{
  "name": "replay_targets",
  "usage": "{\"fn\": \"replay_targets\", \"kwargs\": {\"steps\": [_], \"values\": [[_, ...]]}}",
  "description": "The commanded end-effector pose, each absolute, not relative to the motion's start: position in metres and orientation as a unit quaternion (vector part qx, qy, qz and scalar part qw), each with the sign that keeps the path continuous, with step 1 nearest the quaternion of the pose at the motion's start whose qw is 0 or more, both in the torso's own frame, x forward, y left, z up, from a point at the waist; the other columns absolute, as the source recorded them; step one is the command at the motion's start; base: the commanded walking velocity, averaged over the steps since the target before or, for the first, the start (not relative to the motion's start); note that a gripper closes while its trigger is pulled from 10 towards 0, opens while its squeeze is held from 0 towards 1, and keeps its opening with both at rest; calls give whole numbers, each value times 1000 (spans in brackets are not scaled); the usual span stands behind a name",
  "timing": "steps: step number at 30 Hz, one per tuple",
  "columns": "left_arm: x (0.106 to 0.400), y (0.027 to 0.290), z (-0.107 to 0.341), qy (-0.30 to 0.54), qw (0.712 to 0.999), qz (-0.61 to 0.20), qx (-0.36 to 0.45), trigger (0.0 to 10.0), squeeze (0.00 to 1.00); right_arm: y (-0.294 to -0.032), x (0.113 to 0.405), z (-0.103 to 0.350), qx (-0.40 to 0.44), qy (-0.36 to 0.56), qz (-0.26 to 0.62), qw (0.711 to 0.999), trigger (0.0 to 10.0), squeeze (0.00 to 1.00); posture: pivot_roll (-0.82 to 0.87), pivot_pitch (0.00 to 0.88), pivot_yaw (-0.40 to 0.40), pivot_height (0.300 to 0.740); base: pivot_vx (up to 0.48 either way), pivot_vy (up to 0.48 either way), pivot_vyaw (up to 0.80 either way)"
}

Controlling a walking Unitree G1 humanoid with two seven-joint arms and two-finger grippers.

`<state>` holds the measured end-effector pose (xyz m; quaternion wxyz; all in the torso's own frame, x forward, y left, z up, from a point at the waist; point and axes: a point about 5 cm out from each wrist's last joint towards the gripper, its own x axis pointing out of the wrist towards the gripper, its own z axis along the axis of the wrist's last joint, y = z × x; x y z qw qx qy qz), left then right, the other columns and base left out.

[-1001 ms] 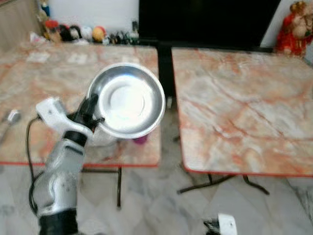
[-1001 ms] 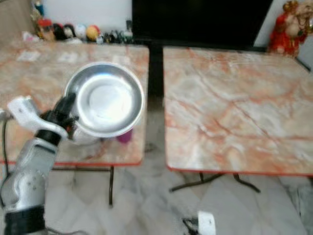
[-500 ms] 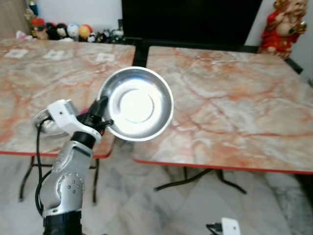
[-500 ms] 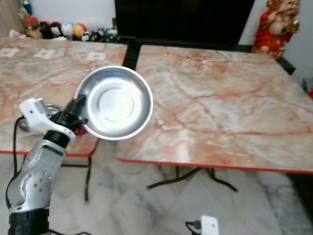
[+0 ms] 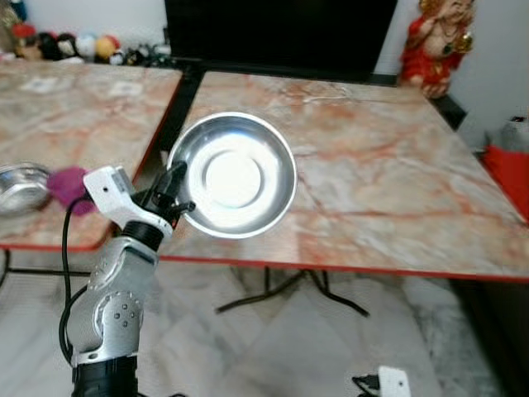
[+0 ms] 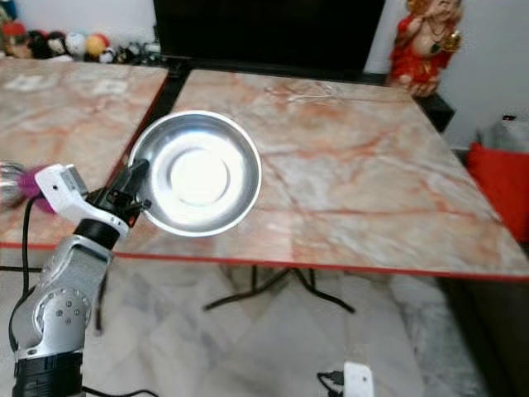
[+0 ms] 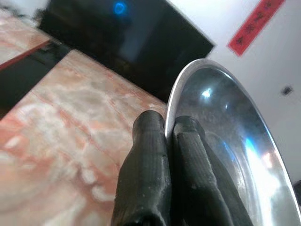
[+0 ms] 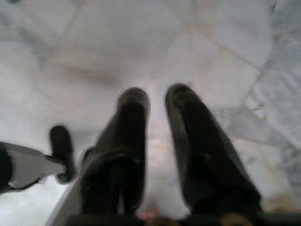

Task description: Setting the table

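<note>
A round shiny steel dish (image 5: 237, 175) is tilted up so its inside faces me, held above the near edge of the right marble table (image 5: 380, 190). My left gripper (image 5: 175, 194) is shut on its left rim; in the left wrist view the two black fingers (image 7: 148, 141) pinch the rim of the dish (image 7: 225, 141). My right gripper (image 8: 156, 101) hangs low over the pale floor tiles, its fingers a little apart with nothing between them.
A second marble table (image 5: 83, 116) stands to the left with a steel bowl (image 5: 21, 186) and a purple object (image 5: 68, 186) near its edge. A black cabinet (image 5: 273, 33) is behind the tables. At right stand a red figurine (image 5: 434, 41) and a red cushion (image 5: 506, 169).
The whole view has swung toward the right-hand table, so the camera has moved. The dish stays gripped in my left gripper, now over that table's near left edge.
</note>
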<state>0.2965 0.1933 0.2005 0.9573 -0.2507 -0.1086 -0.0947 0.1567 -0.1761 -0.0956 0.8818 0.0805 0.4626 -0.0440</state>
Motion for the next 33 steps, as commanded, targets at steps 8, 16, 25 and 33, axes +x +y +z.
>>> {"fn": "replay_targets", "kwargs": {"steps": [8,16,25,33], "values": [[296,192,214,-113,964,-118,-210,10000,0,-170,157,-96,92,464,-46,880,10000,0,279,1,-18,740,0,-419,0],[299,185,203,-77,974,-118,-175,10000,0,-170,156,-97,95,464,-50,880,10000,0,265,0,-26,740,0,-143,0],[297,184,198,-63,979,-124,-148,10000,0,-171,156,-97,95,463,-53,880,10000,0,244,9,-41,740,0,0,0],[300,180,196,-57,981,-140,-123,10000,0,-170,156,-96,98,462,-55,880,10000,0,228,18,-39,740,0,0,0]]}}
